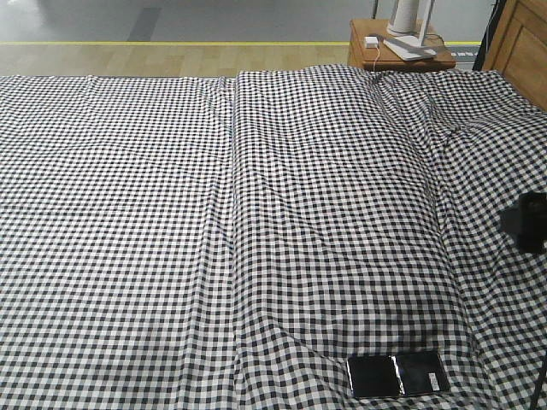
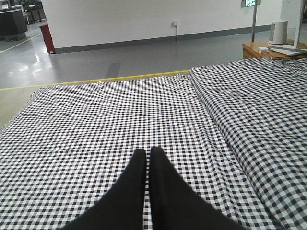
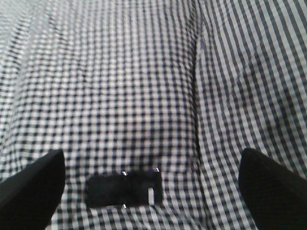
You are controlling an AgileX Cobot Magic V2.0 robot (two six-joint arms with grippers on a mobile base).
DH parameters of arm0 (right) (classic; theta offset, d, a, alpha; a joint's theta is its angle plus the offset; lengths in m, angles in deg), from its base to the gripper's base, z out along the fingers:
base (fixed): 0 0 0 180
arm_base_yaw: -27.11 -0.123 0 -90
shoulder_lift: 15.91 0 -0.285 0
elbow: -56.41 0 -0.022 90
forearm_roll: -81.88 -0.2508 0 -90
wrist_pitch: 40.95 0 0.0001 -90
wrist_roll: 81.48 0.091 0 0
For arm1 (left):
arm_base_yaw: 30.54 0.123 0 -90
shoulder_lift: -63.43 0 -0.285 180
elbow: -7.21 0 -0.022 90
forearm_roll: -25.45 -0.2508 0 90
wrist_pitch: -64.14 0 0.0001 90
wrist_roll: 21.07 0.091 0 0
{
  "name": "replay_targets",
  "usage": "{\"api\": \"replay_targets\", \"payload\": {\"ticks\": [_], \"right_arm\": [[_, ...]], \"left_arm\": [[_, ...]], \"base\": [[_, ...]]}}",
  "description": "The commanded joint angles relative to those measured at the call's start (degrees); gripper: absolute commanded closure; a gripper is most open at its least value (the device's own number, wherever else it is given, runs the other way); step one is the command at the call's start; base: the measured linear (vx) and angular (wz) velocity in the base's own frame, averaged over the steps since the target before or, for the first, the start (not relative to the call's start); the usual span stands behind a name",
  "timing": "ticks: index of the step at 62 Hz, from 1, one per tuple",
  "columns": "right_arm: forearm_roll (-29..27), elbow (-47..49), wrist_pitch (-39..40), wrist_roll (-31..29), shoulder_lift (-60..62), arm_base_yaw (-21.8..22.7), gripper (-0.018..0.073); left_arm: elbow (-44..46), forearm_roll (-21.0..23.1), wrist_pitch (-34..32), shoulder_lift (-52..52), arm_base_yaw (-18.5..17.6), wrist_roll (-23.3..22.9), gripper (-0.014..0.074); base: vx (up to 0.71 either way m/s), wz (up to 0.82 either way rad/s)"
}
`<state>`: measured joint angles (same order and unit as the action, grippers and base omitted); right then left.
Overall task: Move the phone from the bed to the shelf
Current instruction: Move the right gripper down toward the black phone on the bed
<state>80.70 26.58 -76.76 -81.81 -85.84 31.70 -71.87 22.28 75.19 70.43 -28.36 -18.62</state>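
Note:
The phone [image 1: 397, 374] lies flat on the checked bed [image 1: 256, 213] near its front edge, right of centre, glossy black with a small white sticker at one end. In the right wrist view the phone [image 3: 124, 189] sits below and between the wide-apart fingers of my right gripper [image 3: 149, 158], which is open, hovers above it and holds nothing. A dark part of the right arm [image 1: 532, 220] shows at the right edge. My left gripper [image 2: 147, 152] is shut and empty, held well above the bed [image 2: 96, 124] and pointing nearly level across it. I cannot make out the shelf for certain.
A small brown bedside table [image 1: 402, 53] with a white appliance [image 1: 410, 21] stands beyond the bed's far right corner. A light-wood furniture panel [image 1: 521, 43] fills the top right corner. Grey floor with a yellow line [image 2: 96, 79] lies past the bed.

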Motion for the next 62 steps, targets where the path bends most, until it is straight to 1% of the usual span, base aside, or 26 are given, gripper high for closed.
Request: {"api": "replay_targets", "payload": {"ticks": [1,5,10,14,19,25,31,38,52,57,62], "right_arm": [[-1.5,5.6,-4.3,-0.9,-2.8,4.3,-0.0135],[-4.8,8.2,-7.6,-5.5,-5.5,7.5,-0.0132],[-11.8,10.7,-11.6,-13.4,-9.8,11.7,-0.0128],[-16.8,12.2,-13.7,-18.2,-13.3,14.5,-0.0127],[-22.5,13.0,-14.9,-23.6,-17.6,17.2,-0.0124],[-27.0,13.4,-15.4,-29.1,-22.8,19.4,-0.0115],[-29.3,13.4,-15.2,-33.9,-28.5,20.6,-0.011],[-32.1,13.4,-14.6,-39.2,-35.4,20.7,-0.0106],[-41.4,13.4,-13.8,-51.7,-49.3,20.7,-0.0097],[-43.0,13.4,-12.9,-54.9,-53.5,20.7,-0.0095],[-43.4,13.4,-11.9,-57.5,-57.4,20.7,-0.0093]], "left_arm": [[1.5,0.3,-4.0,-0.7,0.0,-0.2,0.0596],[1.5,0.3,-4.0,-0.7,0.0,-0.2,0.0596],[1.5,0.3,-4.0,-0.7,0.0,-0.2,0.0596],[1.5,0.3,-4.0,-0.7,0.0,-0.2,0.0596],[1.5,0.3,-4.0,-0.7,0.0,-0.2,0.0596],[1.5,0.3,-4.0,-0.7,0.0,-0.2,0.0596],[1.5,0.3,-4.0,-0.7,0.0,-0.2,0.0596],[1.5,0.3,-4.0,-0.7,0.0,-0.2,0.0596],[1.5,0.3,-4.0,-0.7,0.0,-0.2,0.0596],[1.5,0.3,-4.0,-0.7,0.0,-0.2,0.0596],[1.5,0.3,-4.0,-0.7,0.0,-0.2,0.0596]], "base": [[0.0,0.0],[0.0,0.0],[0.0,0.0],[0.0,0.0],[0.0,0.0],[0.0,0.0],[0.0,0.0],[0.0,0.0],[0.0,0.0],[0.0,0.0],[0.0,0.0]]}}
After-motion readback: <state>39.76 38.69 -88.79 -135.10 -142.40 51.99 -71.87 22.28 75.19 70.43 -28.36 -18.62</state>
